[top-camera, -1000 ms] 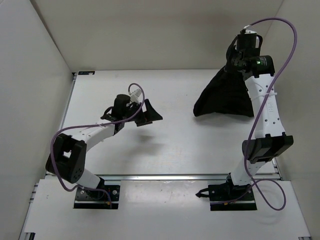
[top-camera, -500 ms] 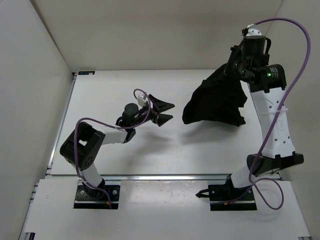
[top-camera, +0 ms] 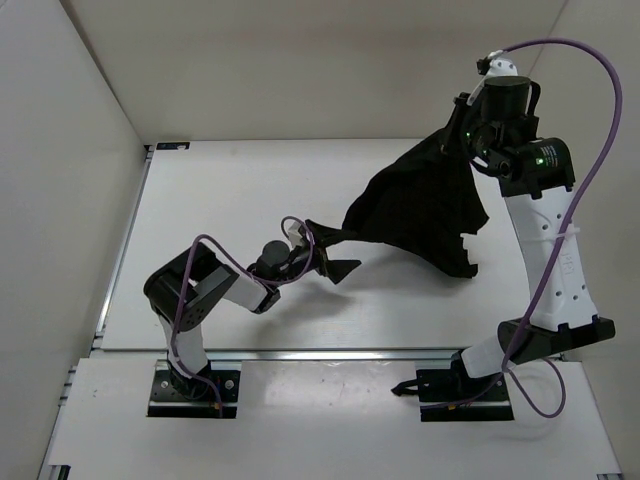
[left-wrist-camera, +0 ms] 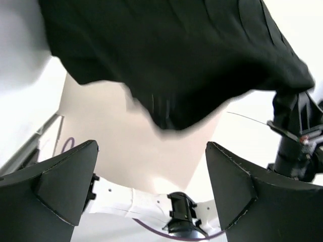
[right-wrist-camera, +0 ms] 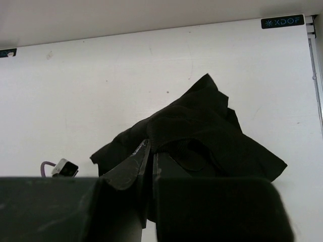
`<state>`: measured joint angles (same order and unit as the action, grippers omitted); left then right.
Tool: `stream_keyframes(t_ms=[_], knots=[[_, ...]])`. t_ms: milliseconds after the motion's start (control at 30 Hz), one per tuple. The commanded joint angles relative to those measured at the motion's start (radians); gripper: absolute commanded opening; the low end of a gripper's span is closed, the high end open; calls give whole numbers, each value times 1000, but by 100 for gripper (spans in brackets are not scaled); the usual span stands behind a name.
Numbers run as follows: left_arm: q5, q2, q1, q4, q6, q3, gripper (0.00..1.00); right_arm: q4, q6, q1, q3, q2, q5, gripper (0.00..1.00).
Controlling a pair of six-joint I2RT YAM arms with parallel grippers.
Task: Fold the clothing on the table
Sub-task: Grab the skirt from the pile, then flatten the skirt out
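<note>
Two grippers, two jobs: with your right gripper [right-wrist-camera: 151, 151] clenched on the clothing [top-camera: 420, 205] hanging over the table's [top-camera: 230, 190] far right, bring your wide-open left gripper [top-camera: 333, 250] squarely around the near-left hem corner, pinching cleanly.

black pleated clothing [top-camera: 420, 205], white table [top-camera: 220, 190], purple cables [top-camera: 590, 130]

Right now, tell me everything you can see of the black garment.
The garment is black, soft fabric with parallel pleat-like creases. It hangs bunched in a rough fan, pinched at its top by the shut right tool above the far right of the white table. One lower corner reaches toward the open left tool; whether they touch is unclear.
</note>
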<state>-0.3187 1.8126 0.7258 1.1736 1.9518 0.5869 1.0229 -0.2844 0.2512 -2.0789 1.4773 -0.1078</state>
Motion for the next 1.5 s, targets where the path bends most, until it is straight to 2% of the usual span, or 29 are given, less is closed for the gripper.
stream_keyframes(t_ms=[0, 100, 200, 267, 333, 400, 733, 933, 1100, 1167, 1233, 1300, 1333, 1467], knots=[[65, 5, 20, 155, 297, -28, 99, -112, 10, 17, 34, -38, 2, 0], [111, 21, 18, 182, 343, -32, 98, -130, 7, 19, 49, -49, 5, 0], [135, 5, -11, 118, 305, -19, 95, -112, 14, 39, 34, -35, -12, 0], [135, -50, -35, -34, 170, -10, 89, -96, 14, 48, 33, -40, -4, 0], [162, -105, -58, -198, 61, 22, 88, -104, 5, 45, 31, -43, 2, 0], [187, -124, -65, -284, 6, 27, 86, -107, 10, 51, 34, -48, 13, 0], [193, -36, -39, -252, 27, 34, 73, -93, 19, 57, 13, -49, 23, 1], [217, -22, -39, -276, 25, 59, 71, -103, 21, 56, 23, -54, 31, 0], [228, 13, -31, -290, 10, 99, 53, -110, 28, 57, 25, -54, 46, 0], [227, 16, -29, -315, -20, 116, 49, -110, 24, 54, 23, -55, 51, 0], [221, 19, -29, -353, -63, 151, 40, -106, 24, 56, 28, -58, 57, 0], [230, 11, -26, -423, -131, 175, 18, -106, 24, 54, 26, -60, 60, 0], [236, -1, -28, -449, -164, 180, 0, -104, 25, 43, 28, -58, 69, 0], [219, -47, -71, -515, -306, 186, 0, -103, 31, -2, 51, -67, 83, 0]])
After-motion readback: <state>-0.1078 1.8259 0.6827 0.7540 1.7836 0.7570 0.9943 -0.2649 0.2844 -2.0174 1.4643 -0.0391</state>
